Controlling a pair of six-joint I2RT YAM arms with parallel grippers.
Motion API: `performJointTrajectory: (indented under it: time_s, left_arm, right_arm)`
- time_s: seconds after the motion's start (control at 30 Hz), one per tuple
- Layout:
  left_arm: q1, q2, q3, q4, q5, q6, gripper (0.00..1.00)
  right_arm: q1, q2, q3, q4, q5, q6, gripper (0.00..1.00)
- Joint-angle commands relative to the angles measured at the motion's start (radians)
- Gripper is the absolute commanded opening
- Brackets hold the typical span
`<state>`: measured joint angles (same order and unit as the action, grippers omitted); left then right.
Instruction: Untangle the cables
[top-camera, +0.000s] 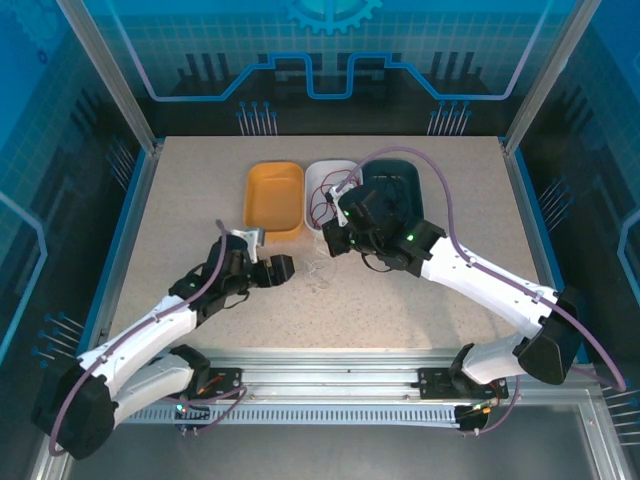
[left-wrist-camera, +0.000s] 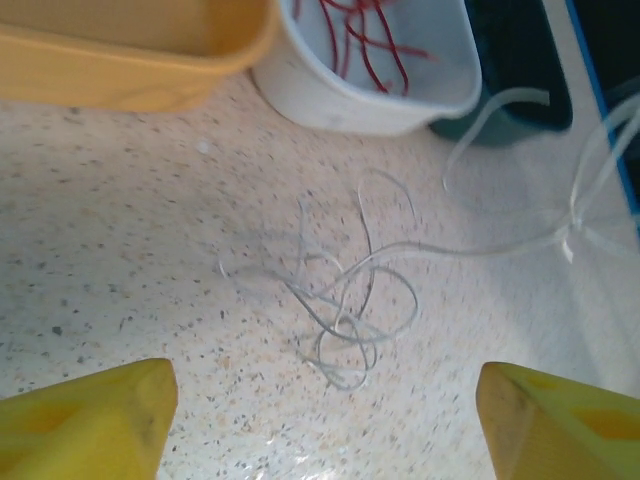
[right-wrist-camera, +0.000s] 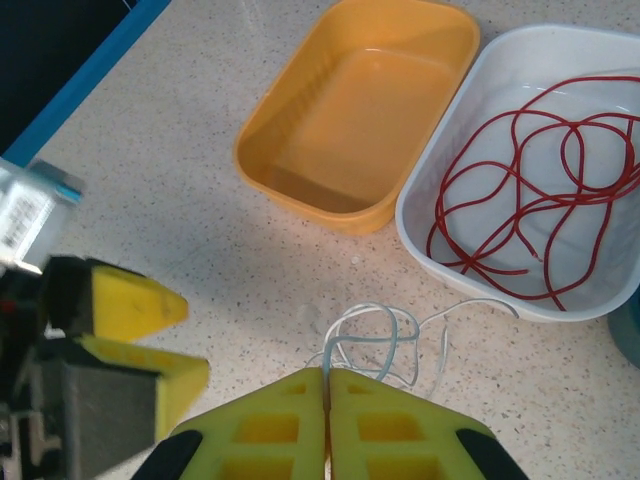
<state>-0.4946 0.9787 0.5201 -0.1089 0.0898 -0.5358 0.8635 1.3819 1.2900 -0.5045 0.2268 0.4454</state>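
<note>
bg: blue printed walls (top-camera: 200, 60) | speckled beige tbl (top-camera: 200, 200) | alu frame posts (top-camera: 107, 70)

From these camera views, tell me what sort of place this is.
Probably a robotics lab work cell: left arm and right arm bolted to a rail at a speckled table, walled by aluminium-framed blue panels, with an orange bin, a white bin and a pale cable.
</note>
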Motion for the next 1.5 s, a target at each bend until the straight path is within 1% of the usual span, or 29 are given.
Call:
performJointTrajectory:
  time_s: [0.0, 0.13, 0.23, 0.4, 0.5, 0.63, 0.77, 0.83, 0.9, 1.03, 1.13, 1.27, 1.33, 1.47]
  left_arm:
    - [-0.037, 0.054, -0.014, 0.053, -0.078, 0.070, 0.71]
    - [-0.040, 0.144, -0.003, 0.042, -0.174, 0.051, 0.69]
    - [-0.041, 0.198, 0.012, 0.047, -0.183, 0.052, 0.68]
    - [-0.042, 0.235, 0.018, 0.106, -0.120, 0.070, 0.67]
    - [-0.044, 0.236, 0.025, 0.139, -0.085, 0.086, 0.67]
    - [-0.047, 0.227, 0.032, 0.171, -0.056, 0.093, 0.70]
    - [-0.050, 0.190, 0.026, 0.207, -0.020, 0.100, 0.73]
    - [-0.049, 0.162, 0.018, 0.230, 0.004, 0.109, 0.70]
    - [-0.049, 0.132, 0.018, 0.242, 0.021, 0.118, 0.64]
    - [-0.049, 0.072, 0.017, 0.244, 0.017, 0.134, 0.54]
    - [-0.050, 0.055, 0.026, 0.235, 0.036, 0.183, 0.47]
    - [-0.051, 0.061, 0.056, 0.178, 0.064, 0.273, 0.43]
    - [-0.051, 0.058, 0.067, 0.166, 0.071, 0.307, 0.43]
    - [-0.051, 0.066, 0.086, 0.163, 0.121, 0.345, 0.43]
  right_arm:
    - [-0.007, -0.024, -0.002, 0.029, -0.020, 0.023, 0.07]
    - [-0.006, -0.029, -0.001, 0.024, -0.027, 0.024, 0.07]
    - [-0.007, -0.040, -0.004, 0.021, -0.029, 0.024, 0.07]
    - [-0.008, -0.066, -0.008, 0.021, -0.030, 0.020, 0.07]
    - [-0.010, -0.078, 0.005, 0.028, -0.059, 0.002, 0.07]
    - [-0.012, -0.092, 0.053, 0.022, -0.101, -0.044, 0.07]
    - [-0.012, -0.110, 0.105, 0.008, -0.101, -0.082, 0.07]
    - [-0.012, -0.120, 0.113, 0.012, -0.102, -0.089, 0.08]
    - [-0.013, -0.126, 0.112, 0.022, -0.107, -0.089, 0.08]
    - [-0.014, -0.126, 0.104, 0.043, -0.126, -0.077, 0.08]
    - [-0.015, -0.127, 0.099, 0.058, -0.144, -0.070, 0.09]
    - [-0.021, -0.121, 0.109, 0.061, -0.162, -0.070, 0.09]
    - [-0.021, -0.122, 0.115, 0.061, -0.170, -0.070, 0.09]
    - [-0.022, -0.122, 0.117, 0.061, -0.174, -0.067, 0.09]
